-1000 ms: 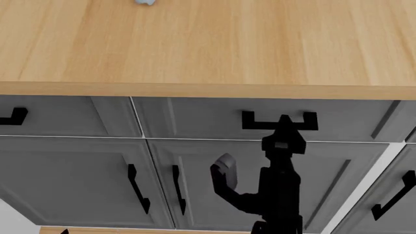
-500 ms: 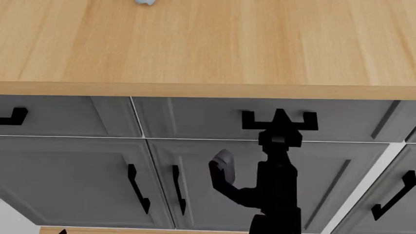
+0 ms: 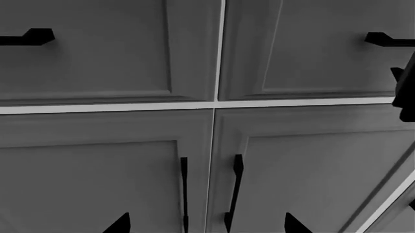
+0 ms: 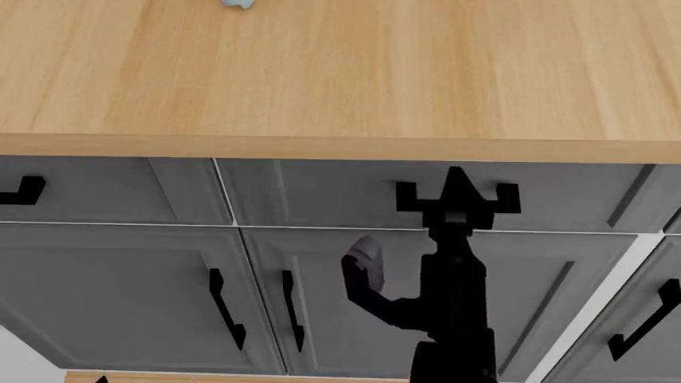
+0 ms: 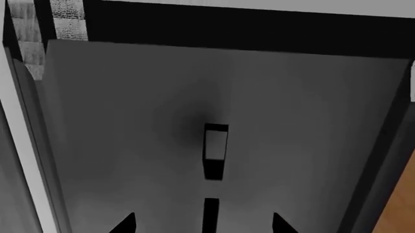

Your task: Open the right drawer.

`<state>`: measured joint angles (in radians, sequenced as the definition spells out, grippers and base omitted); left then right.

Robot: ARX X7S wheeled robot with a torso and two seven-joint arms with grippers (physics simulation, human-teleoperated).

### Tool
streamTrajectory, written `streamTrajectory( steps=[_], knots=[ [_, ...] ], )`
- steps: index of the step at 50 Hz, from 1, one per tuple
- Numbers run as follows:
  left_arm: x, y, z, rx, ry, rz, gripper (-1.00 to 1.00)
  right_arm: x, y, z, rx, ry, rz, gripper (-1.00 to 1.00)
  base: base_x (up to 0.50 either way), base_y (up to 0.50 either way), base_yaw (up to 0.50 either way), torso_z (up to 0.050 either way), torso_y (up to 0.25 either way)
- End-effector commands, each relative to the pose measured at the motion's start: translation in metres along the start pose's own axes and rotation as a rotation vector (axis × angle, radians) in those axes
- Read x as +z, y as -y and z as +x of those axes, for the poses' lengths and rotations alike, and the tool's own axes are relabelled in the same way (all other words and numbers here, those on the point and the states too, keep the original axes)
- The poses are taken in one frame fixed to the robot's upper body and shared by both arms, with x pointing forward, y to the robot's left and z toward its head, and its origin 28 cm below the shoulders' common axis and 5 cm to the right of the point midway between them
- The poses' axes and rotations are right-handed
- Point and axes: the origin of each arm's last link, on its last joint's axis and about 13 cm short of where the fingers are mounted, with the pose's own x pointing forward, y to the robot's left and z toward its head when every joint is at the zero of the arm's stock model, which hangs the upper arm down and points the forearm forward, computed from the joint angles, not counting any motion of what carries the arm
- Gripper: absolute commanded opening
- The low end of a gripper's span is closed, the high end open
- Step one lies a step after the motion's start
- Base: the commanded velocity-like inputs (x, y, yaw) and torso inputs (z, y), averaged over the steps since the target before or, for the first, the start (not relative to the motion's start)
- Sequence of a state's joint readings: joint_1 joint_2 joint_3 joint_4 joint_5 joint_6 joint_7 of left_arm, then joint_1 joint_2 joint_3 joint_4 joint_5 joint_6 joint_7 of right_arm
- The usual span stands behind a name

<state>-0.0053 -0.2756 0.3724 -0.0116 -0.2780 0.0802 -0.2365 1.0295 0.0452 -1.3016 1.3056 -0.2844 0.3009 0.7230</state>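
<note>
Right pincer (image 4: 455,191) has risen to right drawer (image 4: 319,194) handle (image 4: 407,196) under tabletop (image 4: 340,148) front edge; grip state unclear, drawer closed.

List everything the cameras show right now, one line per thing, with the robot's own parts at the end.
countertop: one, light wood, across the upper part of the head view.
small pale object: one, bluish-white, at the far edge of the countertop; too cut off to identify.
right drawer: one, grey with a horizontal black handle, directly under the countertop; front appears flush, not pulled out.
left drawer: one, grey, same black handle, beside the right drawer.
cabinet doors: at least three, grey with vertical black handles, below the drawers.
right gripper: one, black, at the middle of the right drawer's handle; whether it is open or shut cannot be told.
left gripper: one, black, open, facing the cabinet doors, holding nothing.
</note>
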Motion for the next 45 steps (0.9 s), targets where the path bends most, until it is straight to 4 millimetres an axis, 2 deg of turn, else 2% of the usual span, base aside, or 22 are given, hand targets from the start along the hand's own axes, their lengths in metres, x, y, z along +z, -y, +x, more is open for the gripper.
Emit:
streamTrajectory(
  steps=[1, 2, 3, 29, 45],
  knots=[
    [0.0, 0.0, 0.0, 0.001, 0.001, 0.001, 1.0, 0.0, 0.001, 0.002, -0.006, 0.012, 0.018, 1.0, 0.0, 0.0, 0.0, 0.0, 0.0],
    [0.0, 0.0, 0.0, 0.002, 0.001, 0.001, 1.0, 0.0, 0.001, 0.002, -0.007, 0.006, 0.017, 1.0, 0.0, 0.0, 0.0, 0.0, 0.0],
    [0.0, 0.0, 0.0, 0.001, 0.0, 0.002, 1.0, 0.0, 0.001, 0.002, -0.012, 0.016, 0.016, -1.0, 0.0, 0.0, 0.0, 0.0, 0.0],
    [-0.001, -0.001, 0.001, 0.0, -0.001, -0.001, 1.0, 0.004, 0.001, 0.003, -0.038, 0.05, 0.025, -1.0, 0.0, 0.0, 0.0, 0.0, 0.0],
    [0.003, 0.0, 0.0, -0.003, 0.005, 0.0, 1.0, 0.005, -0.011, -0.009, -0.032, 0.065, 0.021, -1.0, 0.0, 0.0, 0.0, 0.0, 0.0]
  ],
)
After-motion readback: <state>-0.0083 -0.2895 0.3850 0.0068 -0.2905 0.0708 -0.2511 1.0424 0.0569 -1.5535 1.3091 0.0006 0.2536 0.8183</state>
